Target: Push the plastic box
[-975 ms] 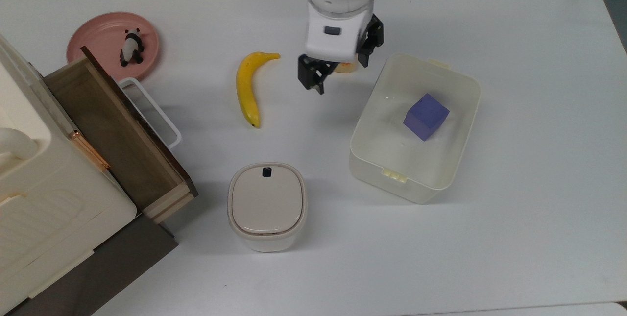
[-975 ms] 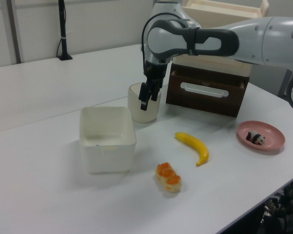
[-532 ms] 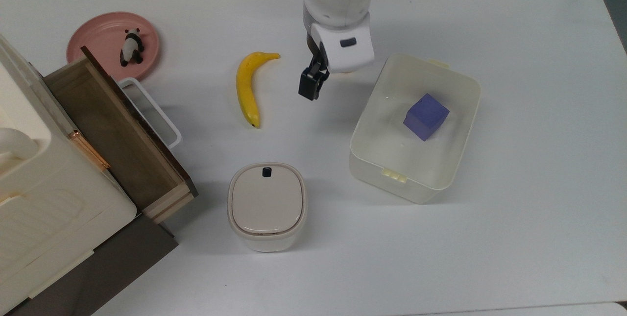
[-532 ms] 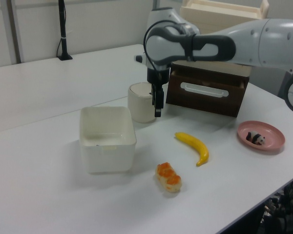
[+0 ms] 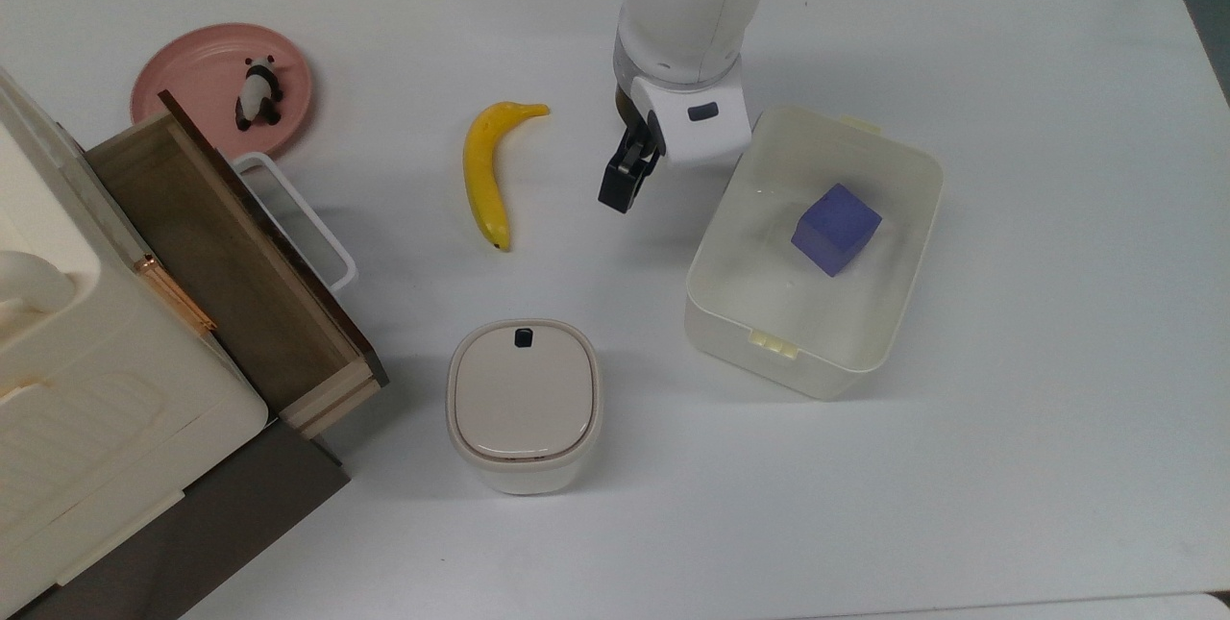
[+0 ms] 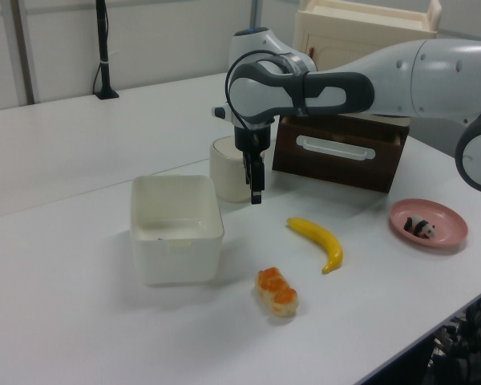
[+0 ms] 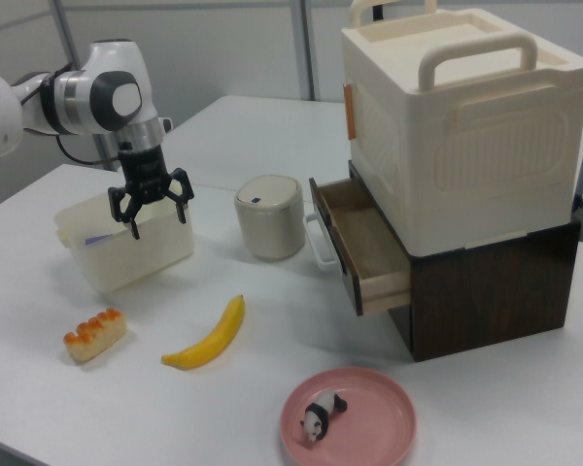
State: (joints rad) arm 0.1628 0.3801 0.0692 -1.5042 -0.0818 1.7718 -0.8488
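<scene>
- End effector [image 7: 147, 209] hangs with fingers spread, just off the top view's left of the plastic box [image 5: 740, 332]
- purple cube [image 5: 835, 229] sits inside

The plastic box [image 5: 870, 154] is a large translucent cream-white tub with rounded corners, lidless and upright on the white table. Small yellowish clip tabs sit on its short ends. In the top view it lies right of centre, turned slightly askew, with a purple cube [image 5: 836, 229] inside it.
</scene>
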